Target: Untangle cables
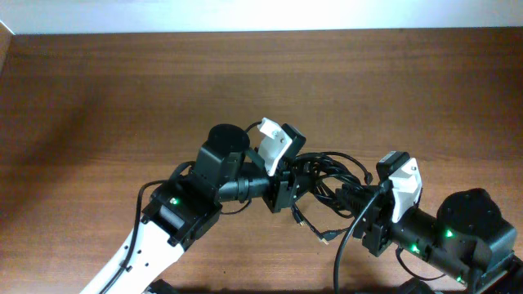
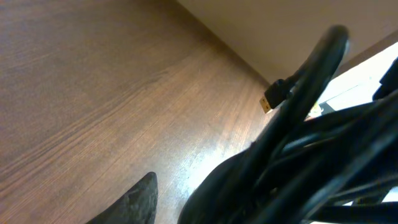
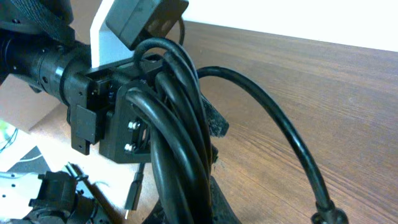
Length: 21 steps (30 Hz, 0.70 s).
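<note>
The cables (image 1: pixel 327 167) are a knot of black cords hanging between my two grippers near the table's front. A loose end with a small plug (image 1: pixel 324 238) trails toward me. My left gripper (image 1: pixel 296 186) is closing on the bundle from the left. In the left wrist view the cords (image 2: pixel 298 162) fill the right side, beside one fingertip (image 2: pixel 138 202) and a gold plug (image 2: pixel 269 99). My right gripper (image 1: pixel 347 196) is shut on the cords (image 3: pixel 180 143) from the right, and they run down into its jaws. One cord (image 3: pixel 280 124) arcs off to the right.
The brown wooden table (image 1: pixel 122 98) stretches wide to the left and back, ending at a pale wall along the far edge. Both arms come in from the front edge. A flat dangling plug (image 3: pixel 132 193) hangs below the left gripper's body.
</note>
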### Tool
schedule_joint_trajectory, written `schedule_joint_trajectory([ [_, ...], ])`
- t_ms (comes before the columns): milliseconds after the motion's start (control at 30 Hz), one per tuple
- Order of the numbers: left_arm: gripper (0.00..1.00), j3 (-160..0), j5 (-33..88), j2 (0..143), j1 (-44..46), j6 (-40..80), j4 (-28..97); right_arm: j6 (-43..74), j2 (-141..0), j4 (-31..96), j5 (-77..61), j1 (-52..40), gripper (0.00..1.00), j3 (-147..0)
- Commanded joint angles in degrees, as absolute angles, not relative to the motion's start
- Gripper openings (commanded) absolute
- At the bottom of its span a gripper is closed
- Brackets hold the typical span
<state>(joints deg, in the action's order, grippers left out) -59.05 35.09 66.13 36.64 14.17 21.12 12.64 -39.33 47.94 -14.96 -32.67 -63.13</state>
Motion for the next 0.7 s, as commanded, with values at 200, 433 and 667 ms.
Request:
schedule_joint_trajectory([
  [200,0.0,-59.18,35.81,66.7,36.6,8.88,21.43,12.34,-38.46,47.37,-18.83,-32.99,0.04,-63.96],
  [433,0.0,-59.18,25.5,66.7,36.6,8.95,23.2,17.06,-38.46,53.78,-5.5,-32.97,0.82,-63.96],
  [667,0.0,-59.18,10.46,66.7,36.77,28.69,25.67,30.83,-38.83,52.01,-7.97,-32.99,0.87,-63.96],
])
